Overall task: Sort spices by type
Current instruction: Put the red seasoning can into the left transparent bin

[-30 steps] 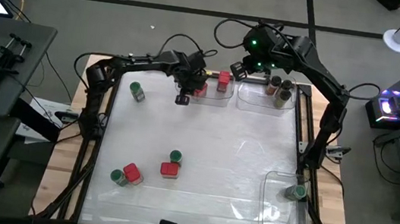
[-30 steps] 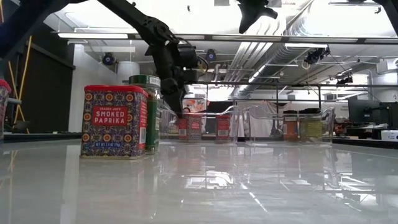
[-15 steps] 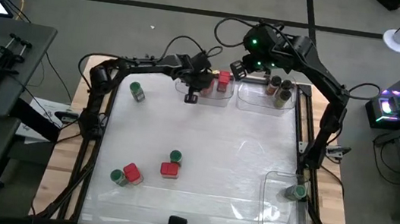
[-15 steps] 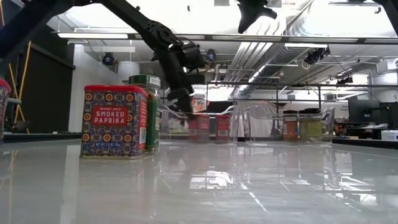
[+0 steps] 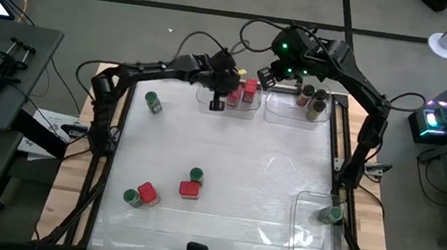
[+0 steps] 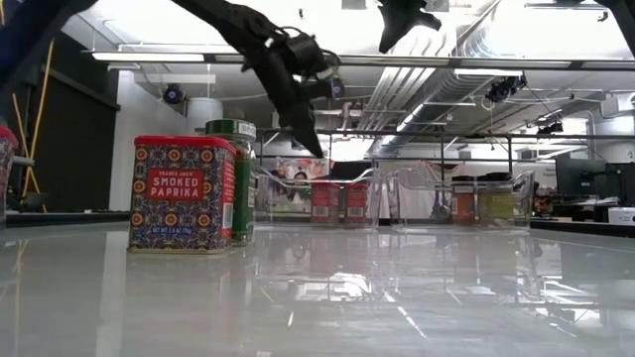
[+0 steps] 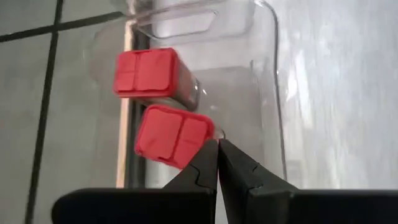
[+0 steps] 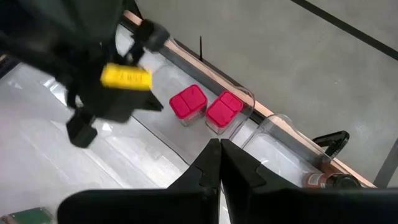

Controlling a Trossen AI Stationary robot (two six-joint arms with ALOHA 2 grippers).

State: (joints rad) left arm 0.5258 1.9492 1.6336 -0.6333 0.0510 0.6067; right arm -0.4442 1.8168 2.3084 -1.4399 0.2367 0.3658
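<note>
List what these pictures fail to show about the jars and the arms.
- Labels of the two red-capped jars: left wrist view shows only caps.
- Green-capped round jar: low view, mostly behind the red paprika tin.
- Three dark-capped jars: high view, too small to read.

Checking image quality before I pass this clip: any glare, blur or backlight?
Low view: bright ceiling lights backlight the arms, and the table mirrors them. High view: glare streaks on the table. Left wrist view: slightly blurred red caps, bin wall glints.

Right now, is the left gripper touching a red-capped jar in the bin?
Apart. In the low view the left gripper hangs clearly above the two red-capped jars, with open space between.
</note>
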